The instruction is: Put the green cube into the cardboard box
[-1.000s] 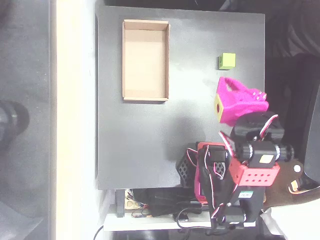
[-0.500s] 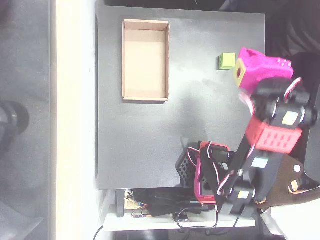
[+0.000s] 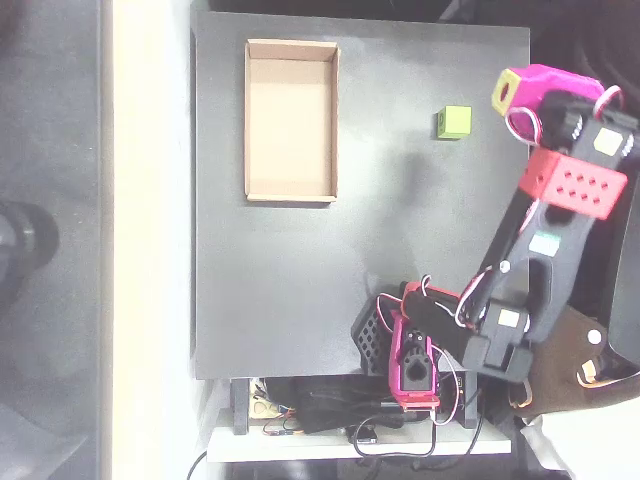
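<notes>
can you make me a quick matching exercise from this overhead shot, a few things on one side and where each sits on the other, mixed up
Things:
1. green cube
2. cardboard box
3. gripper
4. black table

Places, overhead view:
A. upper left part of the black surface, nothing inside it
B. at the table's right edge, just right of the cube and a little above it in the picture, apart from it
C. upper right part of the black surface, lying loose
D. under everything, with the arm's base at its lower right

Pairs: 1-C, 2-A, 3-B, 4-D
</notes>
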Robot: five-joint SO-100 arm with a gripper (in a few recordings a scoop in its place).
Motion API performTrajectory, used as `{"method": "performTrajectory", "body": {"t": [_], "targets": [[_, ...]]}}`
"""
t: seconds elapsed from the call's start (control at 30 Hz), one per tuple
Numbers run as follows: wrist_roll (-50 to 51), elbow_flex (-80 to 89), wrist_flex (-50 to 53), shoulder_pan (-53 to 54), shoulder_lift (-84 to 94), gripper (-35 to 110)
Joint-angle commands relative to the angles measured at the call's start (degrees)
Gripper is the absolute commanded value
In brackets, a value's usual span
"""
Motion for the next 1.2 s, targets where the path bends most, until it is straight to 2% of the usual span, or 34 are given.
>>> {"method": "performTrajectory", "body": {"t": [0.0,0.37,0.77,1.03,1.17], "targets": [[0.09,-2.11,0.26,1.32,-1.32,1],[0.09,-2.11,0.26,0.7,-8.09,26],[0.09,-2.02,0.18,-1.93,-13.71,30],[0.09,-1.93,0.18,-5.1,-15.82,44],[0.09,-2.02,0.18,-5.1,-18.02,45]]}}
